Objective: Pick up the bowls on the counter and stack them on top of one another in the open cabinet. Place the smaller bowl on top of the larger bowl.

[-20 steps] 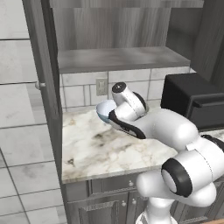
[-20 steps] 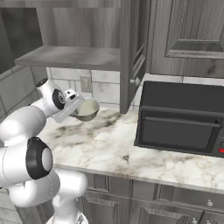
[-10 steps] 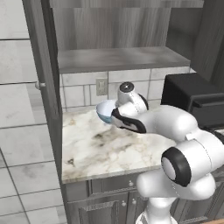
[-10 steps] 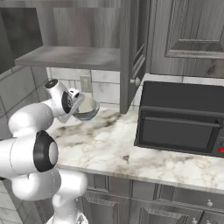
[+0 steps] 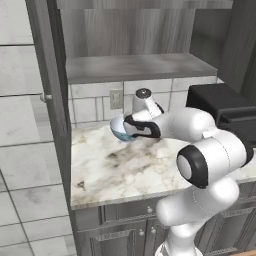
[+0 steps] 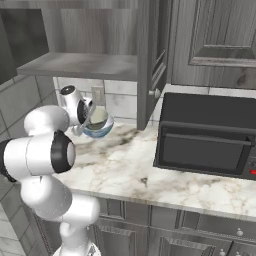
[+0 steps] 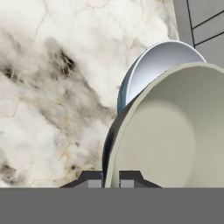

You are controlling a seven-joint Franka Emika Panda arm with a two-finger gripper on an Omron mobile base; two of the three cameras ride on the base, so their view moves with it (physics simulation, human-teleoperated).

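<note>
Here, in the left base view, you see the arm reaching forward over the counter (image 5: 115, 170), with the gripper (image 5: 126, 125) at the rim of the larger bowl (image 5: 120, 131). The bowl's light blue outside shows just left of the hand, resting on the marble and well below the shelf of the open cabinet (image 5: 135, 67). A black microwave (image 5: 227, 105) stands on the counter to the right.

In the right base view, you see the gripper (image 6: 88, 119) beside the two bowls: the smaller bowl (image 6: 98, 117) is held above the larger bowl (image 6: 97, 131), whose blue outside curves beneath it. The smaller one hangs above the counter (image 6: 150, 175) and the larger one stands on it, in front of the tiled wall and below the open cabinet (image 6: 80, 65) (its long door hangs open between the bowls and the microwave (image 6: 207, 137)).

In the hand view, you see the two dark fingertips (image 7: 89, 179) closed narrowly on the near rim of the smaller bowl (image 7: 175, 131), one tip on each side of the wall. The larger bowl (image 7: 153, 65) shows behind it, with the veined counter (image 7: 52, 87) beyond. The fingers do not clamp the larger bowl's rim.
</note>
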